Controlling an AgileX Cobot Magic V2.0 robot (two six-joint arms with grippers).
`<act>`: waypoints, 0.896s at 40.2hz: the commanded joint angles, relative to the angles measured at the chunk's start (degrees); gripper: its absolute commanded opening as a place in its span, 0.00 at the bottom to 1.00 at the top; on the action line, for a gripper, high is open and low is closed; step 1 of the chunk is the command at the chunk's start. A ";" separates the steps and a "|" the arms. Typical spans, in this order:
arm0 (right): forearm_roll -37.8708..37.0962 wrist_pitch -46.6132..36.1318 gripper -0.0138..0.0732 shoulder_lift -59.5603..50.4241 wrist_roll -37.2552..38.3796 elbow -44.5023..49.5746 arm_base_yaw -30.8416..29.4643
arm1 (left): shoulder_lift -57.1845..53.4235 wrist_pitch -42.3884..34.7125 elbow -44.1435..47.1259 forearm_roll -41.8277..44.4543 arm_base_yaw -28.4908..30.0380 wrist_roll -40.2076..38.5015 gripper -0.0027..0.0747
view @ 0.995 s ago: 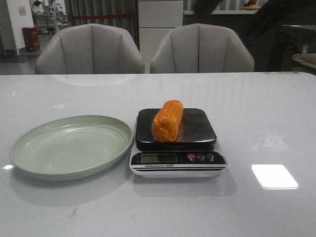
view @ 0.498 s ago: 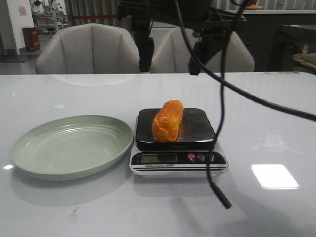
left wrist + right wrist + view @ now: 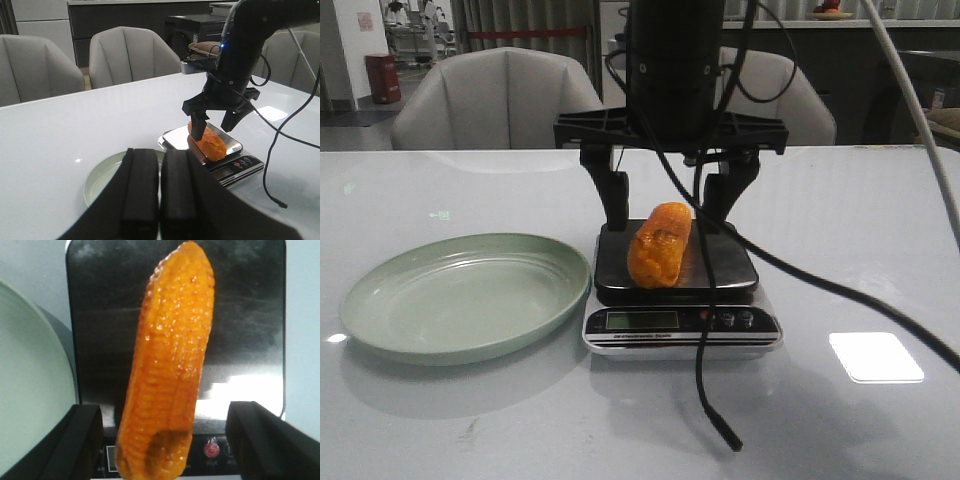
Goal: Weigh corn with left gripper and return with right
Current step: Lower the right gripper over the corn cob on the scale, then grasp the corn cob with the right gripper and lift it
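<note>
Half a second ago our right gripper (image 3: 669,205) was high above the scale with its fingers level with the chair backs; now it has come down, and its two black fingers straddle the far end of the corn (image 3: 660,244), one on each side. Its jaws stand wide, with a clear gap between each finger and the cob, so it grips nothing. The corn lies lengthwise on the dark platform of the scale (image 3: 720,262), directly below and between those fingers; it is a stubby, glossy orange cob with bumpy kernels and a darker patch at the near end. The pale green plate (image 3: 460,295) sits just beside the scale. Our left gripper (image 3: 159,187) hangs well back from the corn, fingers pressed together, holding nothing.
</note>
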 commanded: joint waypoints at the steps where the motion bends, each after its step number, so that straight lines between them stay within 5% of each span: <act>1: 0.53 -1.10 0.84 -2.15 0.29 -1.91 -0.08 | 0.58 -4.37 -1.48 0.51 -0.06 -0.15 0.21; 15: 5.40 -1.74 0.41 -0.57 -0.01 -2.93 -0.08 | 0.58 -4.30 -1.48 0.51 -0.06 -0.15 0.21; 36: 14.18 -14.16 0.40 3.10 -6.97 -9.93 7.56 | 0.58 -4.30 -1.48 0.41 -0.06 -0.15 0.21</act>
